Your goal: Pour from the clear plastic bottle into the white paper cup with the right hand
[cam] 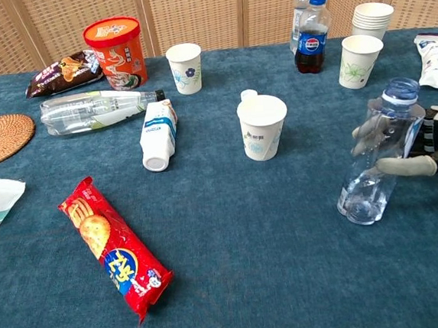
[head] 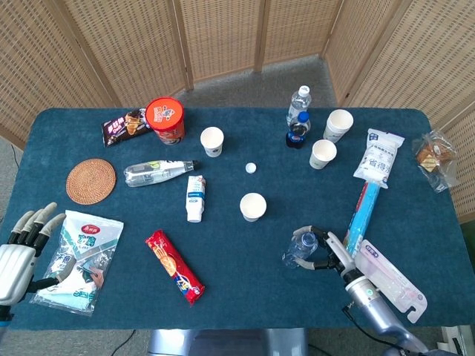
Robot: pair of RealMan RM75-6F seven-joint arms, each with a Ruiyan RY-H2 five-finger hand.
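Right hand (cam: 411, 146), partly cut off at the chest view's right edge, with fingers wrapped around the uncapped clear plastic bottle (cam: 374, 163), which leans with its neck toward 1 o'clock and sits at 4 o'clock from the white paper cup (cam: 263, 127). Whether the bottle's base touches the table (head: 245, 297) cannot be told. Left hand (head: 21, 251), at the head view's lower-left edge, fingers spread and empty, wrist cut off, beside a flat plastic packet.

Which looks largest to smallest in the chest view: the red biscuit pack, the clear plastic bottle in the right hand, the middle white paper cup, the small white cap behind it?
1. Red biscuit pack, though it lies nearest the camera.
2. Clear plastic bottle, held by the right hand.
3. White paper cup.
4. White cap, clearly smallest.
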